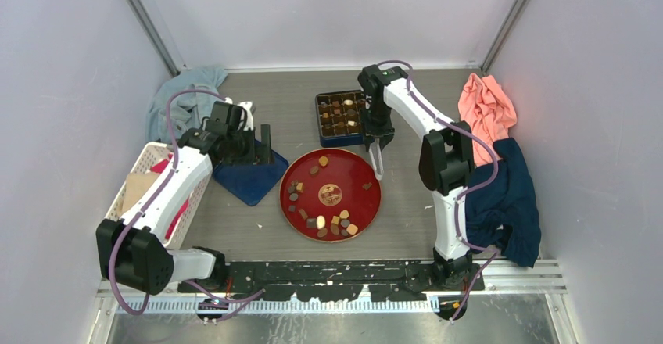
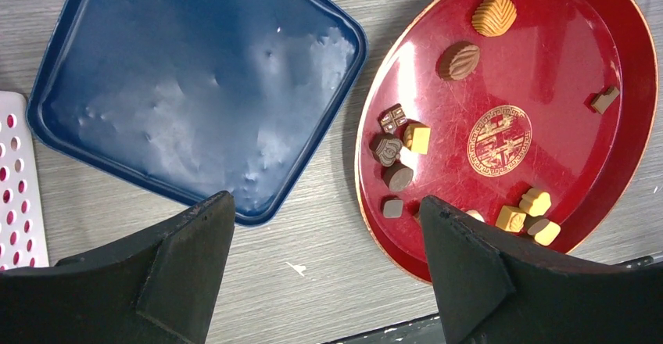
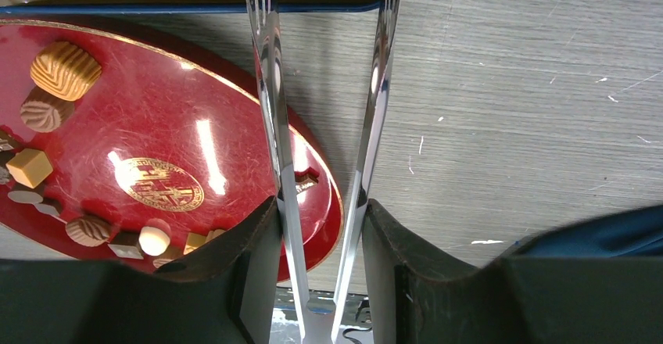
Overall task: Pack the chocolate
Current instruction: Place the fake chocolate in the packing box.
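Note:
Several small chocolates lie on a red plate with a gold emblem. They also show in the left wrist view and the right wrist view. A blue box behind the plate holds more pieces in a tray. My right gripper is shut on metal tongs between the box and the plate's right rim. The tongs' arms stand apart and their tips run off the frame's top. My left gripper is open and empty, over the blue lid.
The blue lid lies left of the plate. A white perforated basket stands at the left edge. A grey-blue cloth lies at the back left. Orange and dark blue cloths lie at the right.

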{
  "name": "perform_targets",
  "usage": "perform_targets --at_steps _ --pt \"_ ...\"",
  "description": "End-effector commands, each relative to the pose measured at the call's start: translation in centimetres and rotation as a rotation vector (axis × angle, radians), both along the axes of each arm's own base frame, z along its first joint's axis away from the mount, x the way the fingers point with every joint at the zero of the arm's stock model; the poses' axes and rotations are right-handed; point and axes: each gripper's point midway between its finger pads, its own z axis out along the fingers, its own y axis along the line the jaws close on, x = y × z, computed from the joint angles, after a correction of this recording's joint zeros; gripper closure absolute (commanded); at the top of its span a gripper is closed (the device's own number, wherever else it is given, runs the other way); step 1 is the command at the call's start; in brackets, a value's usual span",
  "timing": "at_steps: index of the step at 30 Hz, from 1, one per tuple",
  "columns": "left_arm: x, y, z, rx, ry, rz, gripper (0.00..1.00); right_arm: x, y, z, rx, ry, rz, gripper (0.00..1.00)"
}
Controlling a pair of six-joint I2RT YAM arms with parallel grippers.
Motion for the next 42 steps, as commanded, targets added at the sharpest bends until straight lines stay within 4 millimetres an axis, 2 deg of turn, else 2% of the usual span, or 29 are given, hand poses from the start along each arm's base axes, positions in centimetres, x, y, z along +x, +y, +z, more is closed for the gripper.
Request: perform_targets --at_steps 1,12,22,24,26,27,35,42 --pt "0.7 -0.1 1.2 -0.018 -0.064 -0.005 0.12 0.5 0.5 1.3 0.031 -0.028 0.015 0.65" --pt "0.7 -0.5 1.0 -0.029 -0.059 -0.025 0.11 0.7 0.4 1.4 0.025 -0.035 0.02 0.57" --pt "0.8 -0.3 1.4 -0.025 -0.082 -0.019 0.11 1.0 0.4 1.7 0.024 -0.05 0.017 0.54" --pt "0.8 -0.3 1.3 -0.025 -0.079 -0.02 0.11 1.2 0.4 1.9 0.024 -0.059 0.014 0.56" --pt "0.7 -0.4 1.3 -0.028 -0.079 -0.021 0.11 1.4 0.5 2.3 0.027 -0.07 0.015 0.67" --pt "0.7 -0.4 1.3 -0.029 -0.078 -0.021 0.11 1.5 0.5 2.5 0.032 -0.077 0.013 0.68" --pt "0.6 -0.5 1.1 -0.036 -0.075 -0.029 0.11 2.0 1.5 3.3 0.081 -0.085 0.002 0.67" --pt "0.5 -0.4 1.1 -0.031 -0.08 -0.028 0.11 2.3 0.8 2.5 0.049 -0.075 -0.008 0.65"
